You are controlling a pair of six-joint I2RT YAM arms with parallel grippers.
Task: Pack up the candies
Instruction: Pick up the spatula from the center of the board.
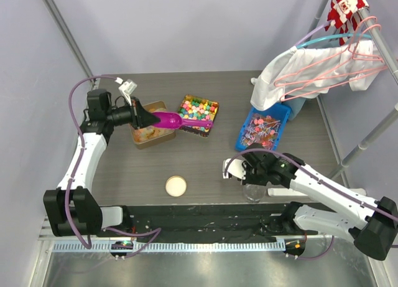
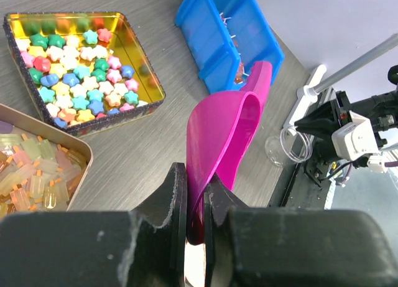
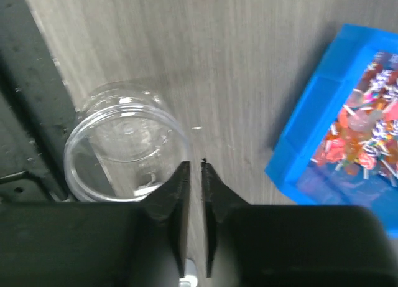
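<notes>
The candies [image 2: 31, 175], pale yellow and orange gummy pieces, fill a gold tin [image 1: 149, 137] at the table's back left. My left gripper [image 2: 196, 193] hovers by that tin, shut on the bowl of a magenta scoop [image 2: 230, 131]; the handle of the scoop [image 1: 166, 119] reaches toward the star tin and the bowl looks empty. A clear jar [image 3: 124, 144] stands empty near the front edge. My right gripper [image 3: 196, 165] sits just beside the jar [image 1: 253, 192], jaws closed to a thin slit. Its left fingertip overlaps the jar's rim, and I see only table through the slit.
A dark tin of coloured star candies [image 1: 199, 109] sits mid-back. A blue bin of wrapped sweets [image 1: 263, 128] lies to its right. A round cream lid [image 1: 176, 186] rests near the front. Clothes on hangers [image 1: 311, 69] hang over the back right corner.
</notes>
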